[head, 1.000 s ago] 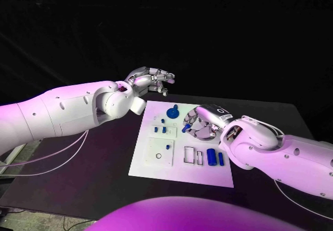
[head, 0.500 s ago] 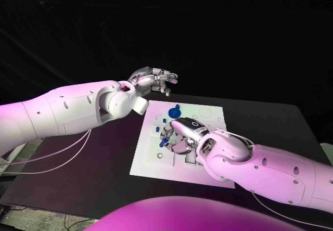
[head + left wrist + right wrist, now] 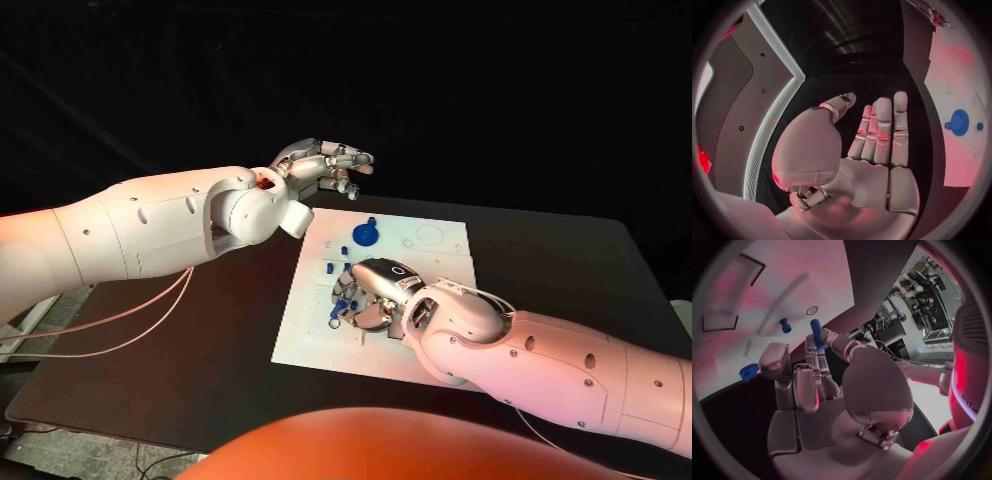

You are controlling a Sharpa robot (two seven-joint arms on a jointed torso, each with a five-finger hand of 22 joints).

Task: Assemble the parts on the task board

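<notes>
The black table (image 3: 216,330) carries the white task board (image 3: 433,240) at its middle. My right hand (image 3: 378,295) hangs low over the board's near half, pinching a small blue cylinder part (image 3: 817,333) between thumb and fingertips. My left hand (image 3: 320,165) hovers beyond the board's far left corner, fingers partly curled, holding nothing. A round blue part (image 3: 365,235) sits near the board's far edge, with a smaller blue peg (image 3: 784,325) close to my right fingers.
</notes>
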